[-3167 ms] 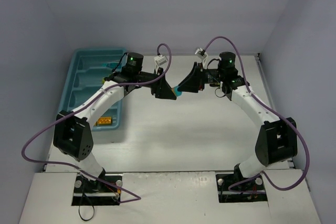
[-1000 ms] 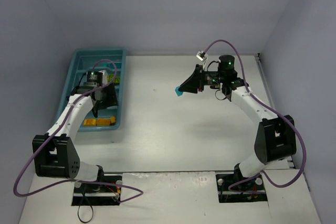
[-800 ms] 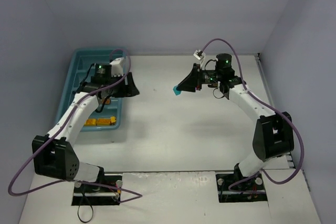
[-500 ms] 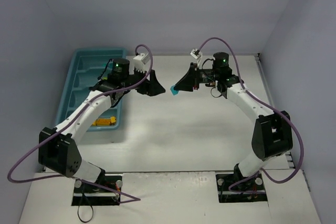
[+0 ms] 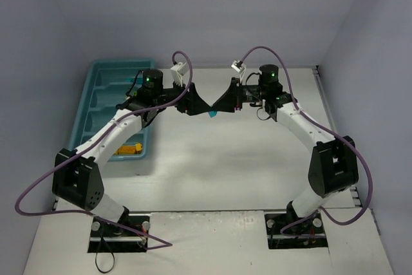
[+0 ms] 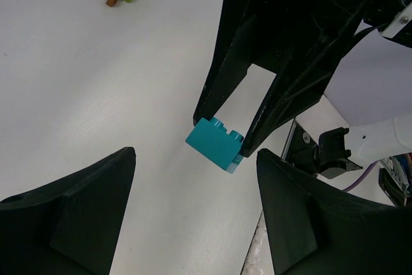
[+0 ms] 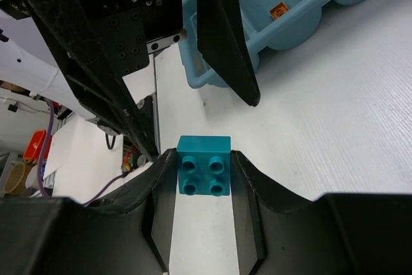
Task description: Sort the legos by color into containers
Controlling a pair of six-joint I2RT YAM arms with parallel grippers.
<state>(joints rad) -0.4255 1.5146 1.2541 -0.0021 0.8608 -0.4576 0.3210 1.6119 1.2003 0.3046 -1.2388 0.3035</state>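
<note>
One cyan brick (image 7: 204, 165) is pinched in the narrow jaws of the right gripper (image 5: 215, 111), held above the surface well to the right of the teal tray (image 5: 87, 104). Facing it, the left gripper (image 6: 196, 152) has its jaws wide and does not touch the brick. Orange bricks (image 5: 129, 149) lie at the tray's near end.

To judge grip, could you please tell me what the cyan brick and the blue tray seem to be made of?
The cyan brick looks like hard moulded plastic, smooth and satin: crisp edges, round studs. The tray seems moulded plastic too, slightly glossy: rounded walls with soft highlights.
</note>
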